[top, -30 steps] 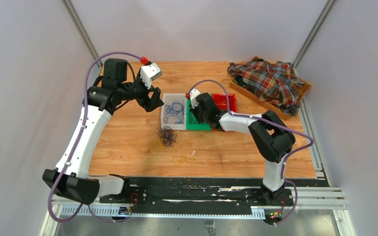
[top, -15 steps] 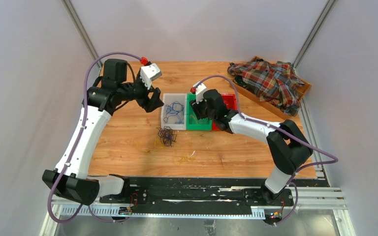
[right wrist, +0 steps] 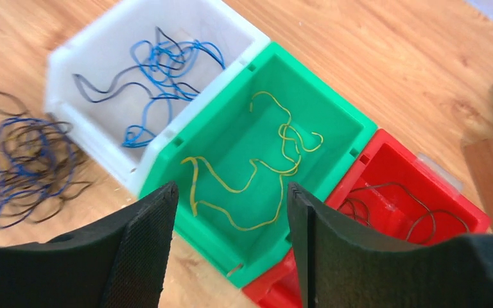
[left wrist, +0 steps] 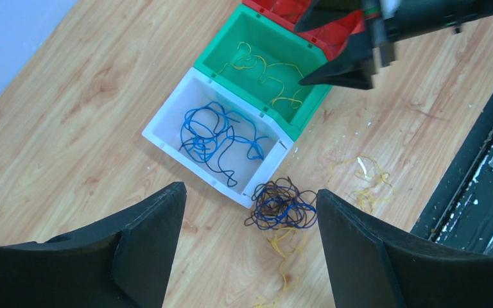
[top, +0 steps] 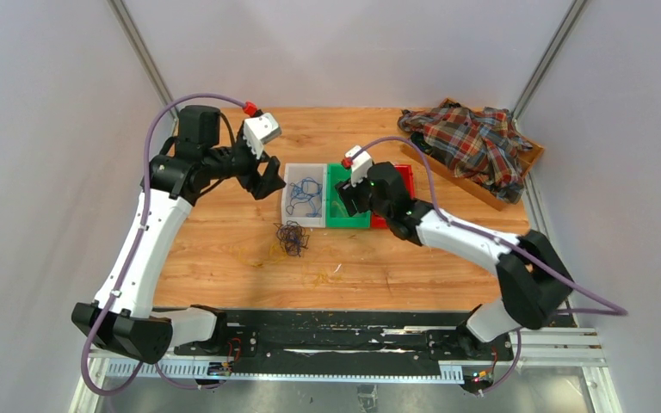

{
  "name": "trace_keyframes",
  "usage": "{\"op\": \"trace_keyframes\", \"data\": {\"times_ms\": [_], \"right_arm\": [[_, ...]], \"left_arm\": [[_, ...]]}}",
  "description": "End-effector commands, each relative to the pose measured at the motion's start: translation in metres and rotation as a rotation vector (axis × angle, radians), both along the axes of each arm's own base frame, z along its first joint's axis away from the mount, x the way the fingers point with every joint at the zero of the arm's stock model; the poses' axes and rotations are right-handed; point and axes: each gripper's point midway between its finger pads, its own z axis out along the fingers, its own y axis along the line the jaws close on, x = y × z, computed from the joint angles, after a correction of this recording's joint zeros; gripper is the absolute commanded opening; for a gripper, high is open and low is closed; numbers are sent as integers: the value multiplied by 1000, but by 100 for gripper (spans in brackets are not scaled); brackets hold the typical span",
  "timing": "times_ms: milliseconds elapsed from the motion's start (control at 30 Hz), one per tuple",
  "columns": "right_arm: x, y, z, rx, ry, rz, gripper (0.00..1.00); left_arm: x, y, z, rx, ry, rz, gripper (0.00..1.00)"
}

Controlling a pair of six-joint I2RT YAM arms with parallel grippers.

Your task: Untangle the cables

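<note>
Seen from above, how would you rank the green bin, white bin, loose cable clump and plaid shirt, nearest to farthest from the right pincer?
From the right pincer:
1. Green plastic bin, directly beneath it.
2. White plastic bin, just left of the green one.
3. Tangled clump of dark and blue cables, on bare wood.
4. Plaid shirt, far right corner.

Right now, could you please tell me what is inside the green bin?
Loose yellow cables lie inside the green bin. The right gripper covers its far right part, so that part cannot be seen in the top view.

right pincer point(right wrist: 231, 212) hangs over green bin point(right wrist: 324, 86), blocking it
</note>
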Motion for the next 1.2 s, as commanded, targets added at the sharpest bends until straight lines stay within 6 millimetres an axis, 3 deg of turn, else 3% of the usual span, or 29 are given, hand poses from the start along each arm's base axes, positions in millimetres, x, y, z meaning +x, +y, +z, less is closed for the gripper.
{"op": "trace_keyframes", "data": {"times_ms": [0, 167, 300, 433, 700, 900, 1067, 1167], "right_arm": [[-43, 7, 26, 92, -37, 29, 64], [-112, 14, -27, 22, 77, 79, 65], [-136, 21, -63, -49, 138, 142, 64], [-135, 32, -84, -97, 164, 186, 63], [-112, 47, -113, -158, 130, 295, 62], [-100, 57, -116, -124, 136, 361, 59], [-109, 68, -104, -91, 122, 464, 57], [-113, 68, -99, -82, 142, 474, 49]], "left_arm": [[-7, 2, -7, -1, 14, -5, 79], [-12, 5, -20, 20, 33, -8, 82], [-16, 7, -27, 35, 44, -11, 83], [-21, 9, -29, 44, 40, -15, 83], [-27, 10, -25, 44, 28, -27, 83], [-27, 10, -25, 44, 30, -29, 82], [-26, 10, -26, 50, 25, -32, 82], [-25, 11, -25, 53, 21, -30, 82]]}}
